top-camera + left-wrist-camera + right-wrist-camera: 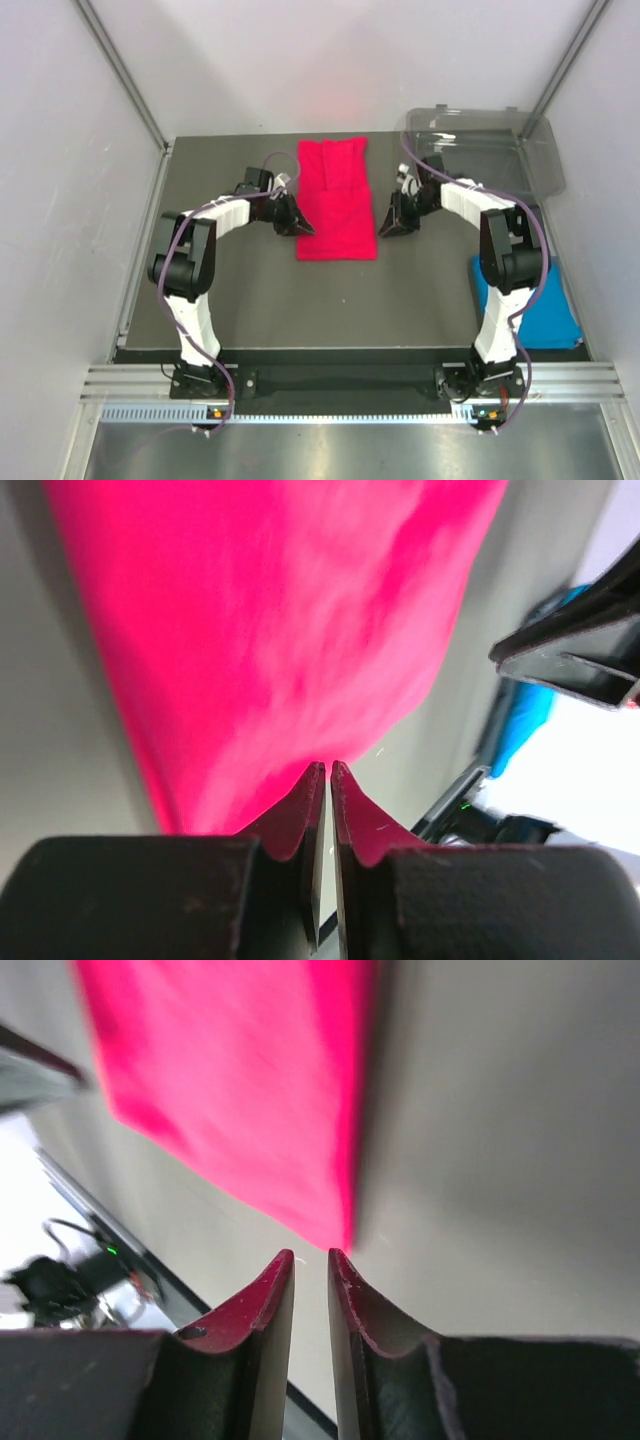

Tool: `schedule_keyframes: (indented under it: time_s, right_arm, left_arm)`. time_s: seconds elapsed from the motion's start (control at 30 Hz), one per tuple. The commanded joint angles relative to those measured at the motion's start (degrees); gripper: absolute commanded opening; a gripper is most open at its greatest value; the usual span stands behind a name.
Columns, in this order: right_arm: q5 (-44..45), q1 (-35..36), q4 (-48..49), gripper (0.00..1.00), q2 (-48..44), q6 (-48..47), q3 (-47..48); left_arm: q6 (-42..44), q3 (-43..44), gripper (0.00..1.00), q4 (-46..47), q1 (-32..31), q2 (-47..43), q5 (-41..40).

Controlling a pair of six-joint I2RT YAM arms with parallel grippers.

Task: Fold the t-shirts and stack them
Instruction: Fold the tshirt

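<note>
- The desk (420, 300) is dark. You see it bare between the tips of the right jaws in the right wrist view.
- The clear tray (540, 150) stands beyond the right jaws and to their outer side. Its walls are see-through, so its edges are hard to trace.
- The crimson-pink t-shirt (337, 200) lies flat as a folded rectangle between your two sets of jaws. In both wrist views it is blurred and cut off by the frame.
- The blue t-shirt (545, 310) sits well behind the right jaws at the desk's near right edge. The right arm (505, 250) hides part of it, so its shape is unclear.
- The left arm (190, 260) puts the left jaws at the pink shirt's near left edge.
- The left jaws are almost together, with only a thin dark slit between them. The shirt's edge meets their tips, and you cannot tell whether any cloth is pinched.
- The right jaws stand slightly apart with nothing between them. The shirt's near right corner lies just ahead of their tips.
</note>
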Motion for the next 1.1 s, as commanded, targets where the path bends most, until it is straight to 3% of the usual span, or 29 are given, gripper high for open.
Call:
schedule_keyframes:
  time_s: [0.0, 0.3, 0.5, 0.67, 0.9, 1.07]
  right_arm:
    - [-0.1, 0.8, 3.2, 0.21, 0.8, 2.9, 9.5]
    - [-1.2, 2.0, 6.5, 0.2, 18.1, 10.2, 30.6]
    - [-1.6, 0.9, 13.8, 0.2, 25.9, 15.4, 35.5]
    - [1.6, -0.1, 12.2, 0.2, 32.2, 16.1, 42.2]
    - [6.6, -1.0, 9.4, 0.21, 35.2, 14.7, 48.9]
    - [7.8, -2.1, 6.6, 0.22, 34.3, 12.9, 50.6]
  left_arm:
    - [-6.6, 2.8, 0.11, 10.2, 1.1, 4.9, 4.0]
    - [-11.3, 15.6, 0.11, 15.6, 4.4, 17.8, 4.2]
    - [-12.3, 20.3, 0.11, 16.4, 7.1, 23.1, 5.1]
    - [-12.6, 23.0, 0.11, 18.1, 8.6, 26.6, 5.6]
    - [-11.8, 28.3, 0.11, 17.1, 9.6, 30.8, 6.0]
    - [-7.5, 34.5, 0.13, 7.8, 9.7, 30.0, 4.1]
